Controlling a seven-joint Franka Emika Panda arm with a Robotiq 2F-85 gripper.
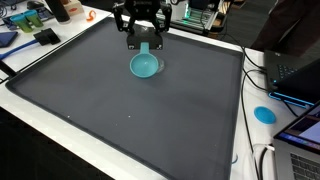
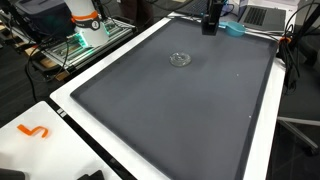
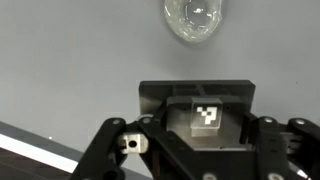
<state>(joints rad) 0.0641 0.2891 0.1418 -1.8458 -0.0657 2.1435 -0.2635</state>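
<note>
My gripper (image 1: 141, 38) is at the far edge of the dark grey mat (image 1: 120, 100), well above it; it also shows in an exterior view (image 2: 210, 24). In the wrist view a black block (image 3: 160, 95) with a clear cube (image 3: 204, 116) bearing a black-and-white tag fills the space between my jaws (image 3: 198, 120), and the fingers press against its sides. A teal bowl (image 1: 145, 66) hangs below the gripper, seen in both exterior views (image 2: 233, 28). A clear glass bowl (image 3: 192, 18) lies on the mat ahead of the jaws and shows in an exterior view (image 2: 180, 59).
The mat lies on a white table (image 1: 200, 165). A blue disc (image 1: 264, 113), laptops (image 1: 300, 75) and cables stand beside the mat. An orange hook-shaped piece (image 2: 34, 130) lies on the white table corner. Electronics (image 2: 85, 25) crowd the area past the mat's edge.
</note>
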